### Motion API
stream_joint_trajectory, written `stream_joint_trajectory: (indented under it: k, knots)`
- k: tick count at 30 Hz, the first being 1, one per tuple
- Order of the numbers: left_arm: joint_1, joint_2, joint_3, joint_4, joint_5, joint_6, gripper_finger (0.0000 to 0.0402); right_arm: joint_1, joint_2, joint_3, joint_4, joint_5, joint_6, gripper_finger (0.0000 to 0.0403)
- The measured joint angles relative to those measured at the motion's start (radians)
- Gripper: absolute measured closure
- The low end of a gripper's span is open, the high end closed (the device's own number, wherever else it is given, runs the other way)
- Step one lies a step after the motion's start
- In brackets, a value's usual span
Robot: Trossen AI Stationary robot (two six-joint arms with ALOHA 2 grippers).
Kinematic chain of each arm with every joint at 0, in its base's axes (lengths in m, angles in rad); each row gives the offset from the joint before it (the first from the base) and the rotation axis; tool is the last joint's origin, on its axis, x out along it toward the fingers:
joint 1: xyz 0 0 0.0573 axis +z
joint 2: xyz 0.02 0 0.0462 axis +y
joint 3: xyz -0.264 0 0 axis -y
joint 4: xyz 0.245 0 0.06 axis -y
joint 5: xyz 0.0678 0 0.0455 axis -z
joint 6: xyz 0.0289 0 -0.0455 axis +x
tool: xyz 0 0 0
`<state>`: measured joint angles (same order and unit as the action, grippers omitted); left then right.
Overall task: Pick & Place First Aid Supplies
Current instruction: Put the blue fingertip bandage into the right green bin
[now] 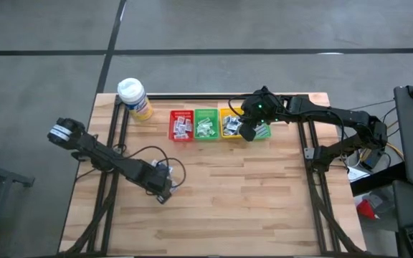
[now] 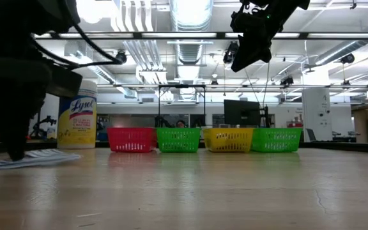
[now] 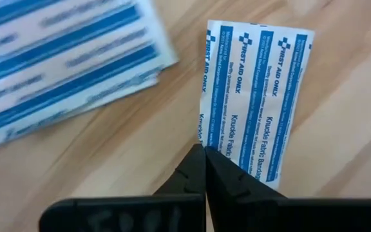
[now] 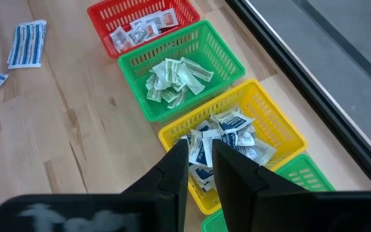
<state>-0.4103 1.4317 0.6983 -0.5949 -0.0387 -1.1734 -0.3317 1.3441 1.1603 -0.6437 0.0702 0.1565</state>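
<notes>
My left gripper (image 3: 205,154) is at the table's near left (image 1: 165,193), shut on a white bandage packet with blue stripes (image 3: 256,90). More such packets (image 3: 63,64) lie flat on the wood beside it and appear in the low view as a flat stack (image 2: 37,158). My right gripper (image 4: 201,164) hangs high over the yellow bin (image 4: 263,122) at the far side (image 1: 249,130). Its fingers stand a little apart with nothing between them. The red bin (image 4: 143,26), the green bin (image 4: 179,71) and the yellow bin hold small white sachets. My left gripper pinches the bandage packet at one long edge, near a corner (image 3: 212,143), between its two fingertips. The fingers come steeply from above. The packet stretches away from the fingertips, flat and unbent; whether its far end rests on the table I cannot tell.
Four bins stand in a row at the far edge: red (image 1: 181,125), green (image 1: 206,124), yellow (image 1: 229,123) and a second green (image 1: 264,133). A white-capped yellow bottle (image 1: 135,98) stands at the far left. The nearest wood (image 1: 249,201) is bare.
</notes>
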Motion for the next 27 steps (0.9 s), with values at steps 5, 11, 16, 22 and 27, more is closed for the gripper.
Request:
stream_joint_trajectory:
  k: [5,11,16,22,27]
  knots:
    - [0.000,-0.008,0.006,0.039,-0.017,0.046,0.0401,0.000,0.000,0.000,0.000,0.000,0.000,0.0329]
    - [0.001,-0.032,0.028,0.038,-0.049,0.119,0.0401,0.000,0.000,0.000,0.000,-0.047,0.024,0.0330]
    - [0.009,-0.074,0.061,0.040,-0.124,0.167,0.0401,0.000,0.000,-0.005,0.034,-0.234,0.052,0.0341]
    - [0.031,-0.117,0.100,0.037,-0.208,0.212,0.0401,0.000,0.000,-0.033,0.103,-0.370,0.063,0.0350]
    - [0.070,-0.141,0.132,0.036,-0.286,0.245,0.0401,0.004,0.000,-0.101,0.284,-0.439,0.125,0.0339]
